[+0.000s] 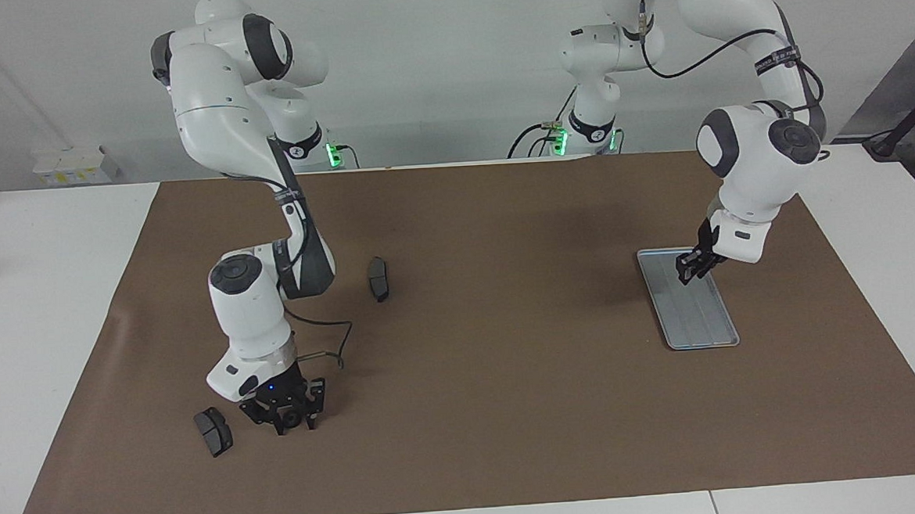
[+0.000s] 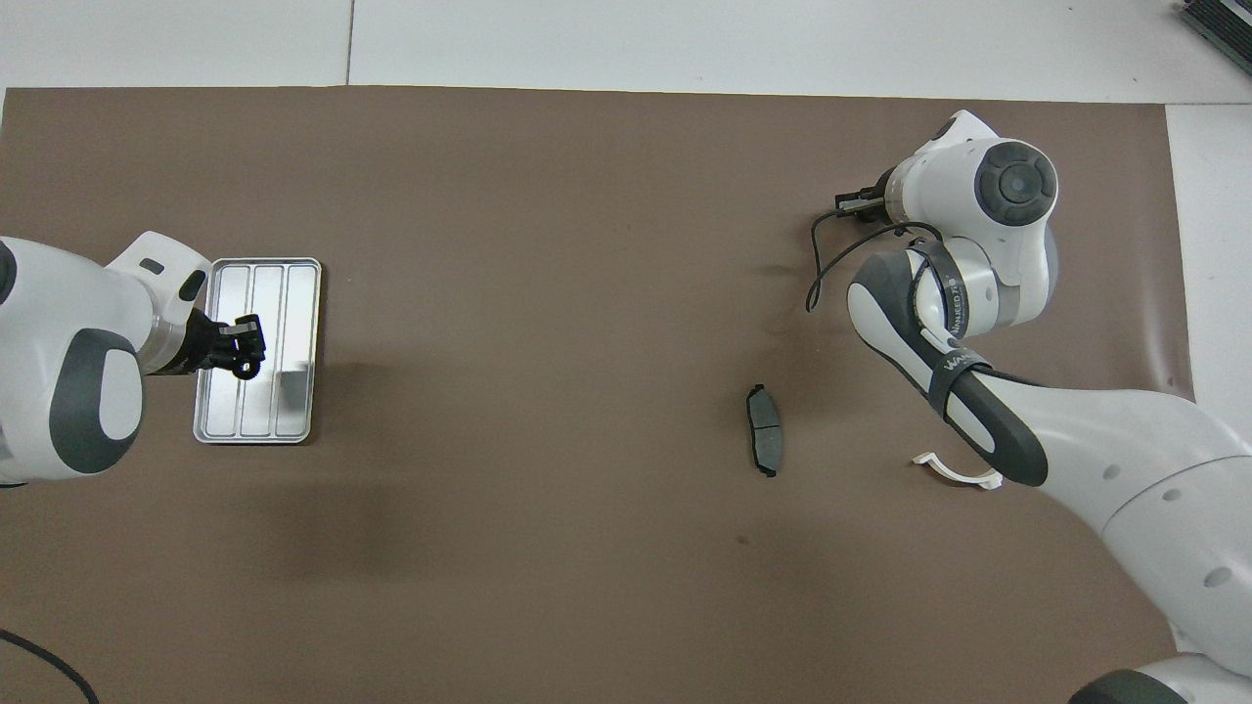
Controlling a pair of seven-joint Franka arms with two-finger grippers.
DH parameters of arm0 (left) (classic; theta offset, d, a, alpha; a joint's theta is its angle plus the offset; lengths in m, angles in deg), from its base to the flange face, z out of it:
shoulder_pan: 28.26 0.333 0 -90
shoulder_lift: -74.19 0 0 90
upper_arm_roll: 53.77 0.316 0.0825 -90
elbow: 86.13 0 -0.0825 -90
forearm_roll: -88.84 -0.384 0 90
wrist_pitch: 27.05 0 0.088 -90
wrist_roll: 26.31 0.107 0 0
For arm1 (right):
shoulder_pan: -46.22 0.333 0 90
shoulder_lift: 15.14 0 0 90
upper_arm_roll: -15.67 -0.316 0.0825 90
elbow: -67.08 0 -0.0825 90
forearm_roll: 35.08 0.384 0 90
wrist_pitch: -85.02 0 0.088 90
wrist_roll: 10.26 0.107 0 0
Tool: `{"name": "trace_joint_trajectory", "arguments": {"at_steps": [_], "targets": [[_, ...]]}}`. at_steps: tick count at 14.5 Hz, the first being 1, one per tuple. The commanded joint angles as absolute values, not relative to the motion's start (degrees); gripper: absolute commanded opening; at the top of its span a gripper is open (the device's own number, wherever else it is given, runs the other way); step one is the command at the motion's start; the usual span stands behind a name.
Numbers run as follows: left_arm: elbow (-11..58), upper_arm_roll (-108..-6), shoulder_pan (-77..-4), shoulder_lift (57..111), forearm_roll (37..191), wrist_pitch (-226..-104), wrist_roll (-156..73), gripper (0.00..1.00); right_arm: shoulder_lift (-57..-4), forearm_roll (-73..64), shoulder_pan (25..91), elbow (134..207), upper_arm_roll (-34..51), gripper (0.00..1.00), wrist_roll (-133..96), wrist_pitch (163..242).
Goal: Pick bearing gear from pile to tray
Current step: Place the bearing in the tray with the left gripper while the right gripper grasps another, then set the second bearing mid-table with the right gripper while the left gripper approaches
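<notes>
The silver grooved tray (image 1: 700,323) (image 2: 289,293) lies toward the left arm's end of the mat. My left gripper (image 1: 688,273) (image 2: 239,350) hangs just over the tray, shut on a small black round bearing gear (image 2: 245,369). What shows of the pile is two dark brake pads (image 1: 213,431) (image 1: 378,277) and a white half-ring bracket (image 2: 954,471) toward the right arm's end. My right gripper (image 1: 292,426) (image 2: 846,201) is down at the mat beside the brake pad that lies farther from the robots. No loose gear shows under it.
A brown mat (image 1: 473,413) covers most of the white table. The nearer brake pad (image 2: 765,442) lies between the two arms. The right arm's cable (image 1: 337,345) loops over the mat beside its wrist.
</notes>
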State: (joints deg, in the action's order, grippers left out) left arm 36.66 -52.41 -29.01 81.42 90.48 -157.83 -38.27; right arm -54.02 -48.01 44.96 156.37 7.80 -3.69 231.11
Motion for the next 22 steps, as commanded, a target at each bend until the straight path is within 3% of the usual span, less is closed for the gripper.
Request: {"name": "trace_joint_trajectory", "arguments": {"at_steps": [1, 4, 5, 6, 13, 15, 18, 22], "targets": [[43.3, -53.1, -28.8, 78.0, 91.4, -161.9, -36.8, 0.0, -53.7, -50.4, 43.8, 158.7, 8.6, 0.42, -3.3, 228.1], [46.1, -53.1, -29.1, 77.4, 91.4, -164.1, -36.6, 0.04, -53.6, -50.4, 43.8, 158.8, 8.6, 0.35, -3.3, 228.1], [46.1, -53.1, -29.1, 77.7, 91.4, -164.8, -36.5, 0.37, -53.7, -50.4, 43.8, 158.8, 8.6, 0.32, -3.2, 228.1], [45.8, -53.1, -29.3, 78.1, 91.4, -165.7, -36.0, 0.99, -53.7, -50.4, 43.7, 158.7, 8.6, 0.3, -3.2, 228.4], [29.7, -52.9, -28.7, 79.9, 91.3, -152.1, -35.4, 1.0, -54.7, -49.7, 46.7, 155.3, 6.2, 0.22, -2.9, 229.2], [26.4, -52.9, -28.8, 79.4, 91.3, -147.6, -35.3, 1.0, -55.0, -49.8, 50.0, 152.5, 5.7, 0.22, -3.1, 229.5], [22.8, -53.2, -29.3, 77.8, 91.2, -141.9, -35.5, 1.0, -55.5, -49.8, 57.2, 151.5, 5.7, 0.22, -2.7, 236.0], [21.1, -53.9, -29.6, 72.8, 91.0, -135.5, -35.6, 1.0, -55.5, -49.2, 66.0, 151.6, 5.7, 0.22, 1.5, 239.9]]}}
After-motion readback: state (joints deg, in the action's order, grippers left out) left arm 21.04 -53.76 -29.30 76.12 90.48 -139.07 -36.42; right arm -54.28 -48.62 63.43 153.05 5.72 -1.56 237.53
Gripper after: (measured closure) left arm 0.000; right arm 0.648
